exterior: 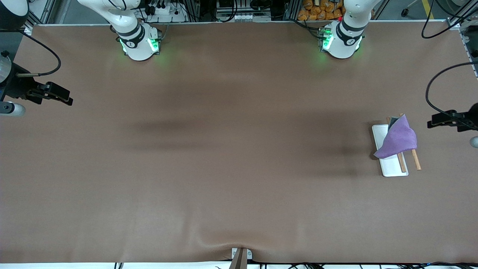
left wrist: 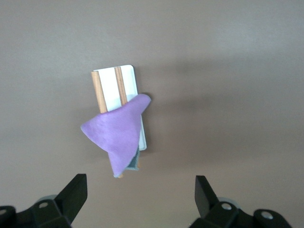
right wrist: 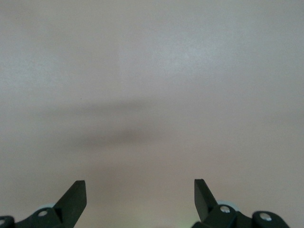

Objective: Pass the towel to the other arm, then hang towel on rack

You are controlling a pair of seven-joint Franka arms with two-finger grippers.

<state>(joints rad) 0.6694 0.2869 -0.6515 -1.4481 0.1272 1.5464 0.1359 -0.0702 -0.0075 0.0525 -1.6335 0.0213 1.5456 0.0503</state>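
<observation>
Brown tabletop (exterior: 224,168) lies bare except at right of the frame, where the towel (exterior: 397,139) drapes the rack (exterior: 388,166), job seemingly done, left gripper (left wrist: 140,199) and right gripper (right wrist: 140,199) both wide, empty.

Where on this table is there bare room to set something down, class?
Bare brown table runs from the right arm's end to the rack, nearer and farther alike. The only crowded spot is the left arm's end, where the towel drapes the rack.
</observation>
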